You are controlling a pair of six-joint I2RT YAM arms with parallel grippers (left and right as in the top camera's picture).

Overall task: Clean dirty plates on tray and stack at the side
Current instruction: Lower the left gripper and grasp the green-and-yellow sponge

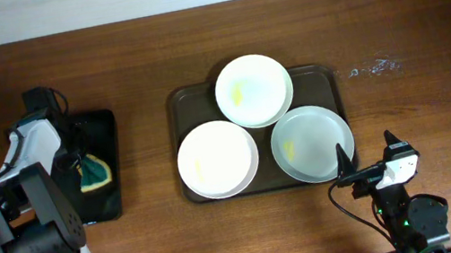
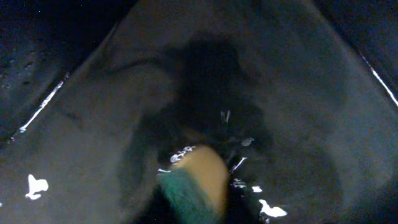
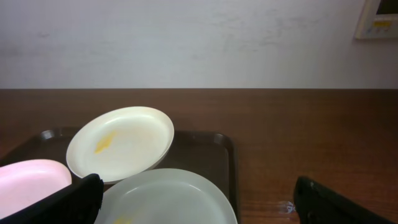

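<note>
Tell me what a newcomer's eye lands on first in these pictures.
Three white plates crowd the brown tray at the table's centre. The far plate overlaps the two near ones and shows a yellow smear. To the left, a green-and-yellow sponge lies on a small black tray by the left arm.

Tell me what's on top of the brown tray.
Three white plates: the far plate, yellow-smeared, overlaps the left plate and right plate. The tray floor under them is hidden.

Overhead evenly bright; left wrist view dark, blurred, glare-flecked.
</note>
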